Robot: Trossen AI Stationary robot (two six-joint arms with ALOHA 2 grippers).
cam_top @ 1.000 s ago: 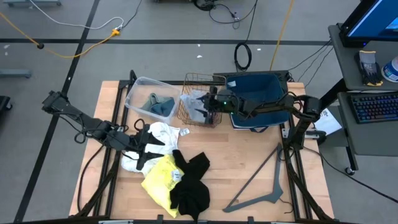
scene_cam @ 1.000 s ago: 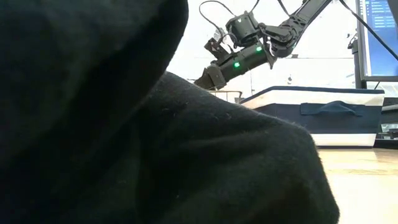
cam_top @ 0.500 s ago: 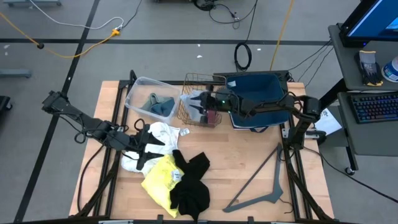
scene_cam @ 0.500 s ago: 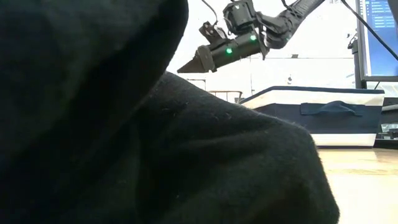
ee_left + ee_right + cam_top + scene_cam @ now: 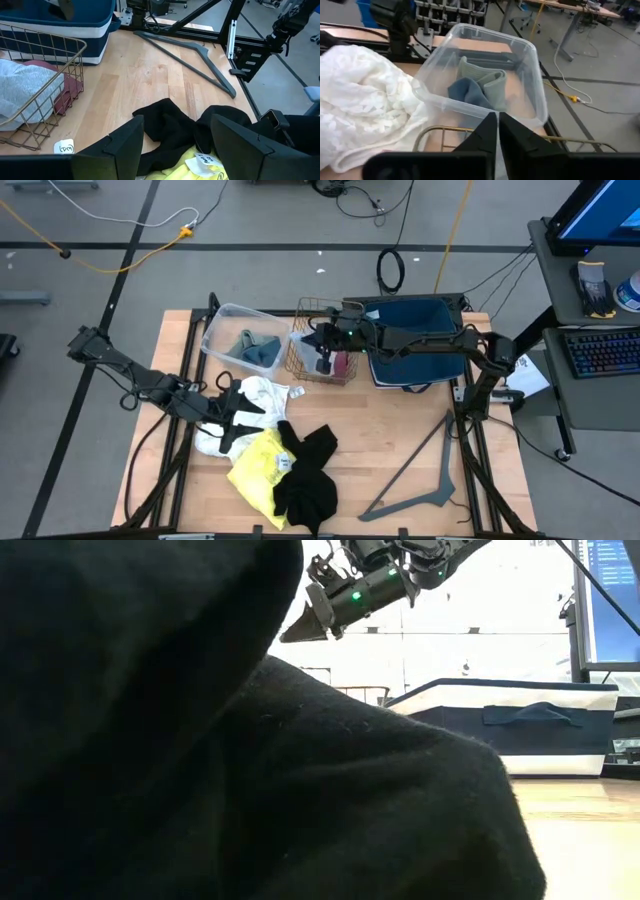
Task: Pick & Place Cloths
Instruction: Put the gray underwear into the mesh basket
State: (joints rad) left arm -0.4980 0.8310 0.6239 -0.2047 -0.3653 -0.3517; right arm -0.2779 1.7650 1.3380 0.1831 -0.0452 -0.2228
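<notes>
Black fabric filled most of the low view, where the right gripper was seen raised higher and shifted further left than a second before, fingers pressed together on nothing. From above it was stretched over the wire basket, in which the grey cloth and maroon cloth lay. The teal-blue cloth was held in the clear bin. The left gripper was unmoved at the white cloth, jaws spread wide. Beside it lay the yellow cloth and black cloth. No label writing could be read.
</notes>
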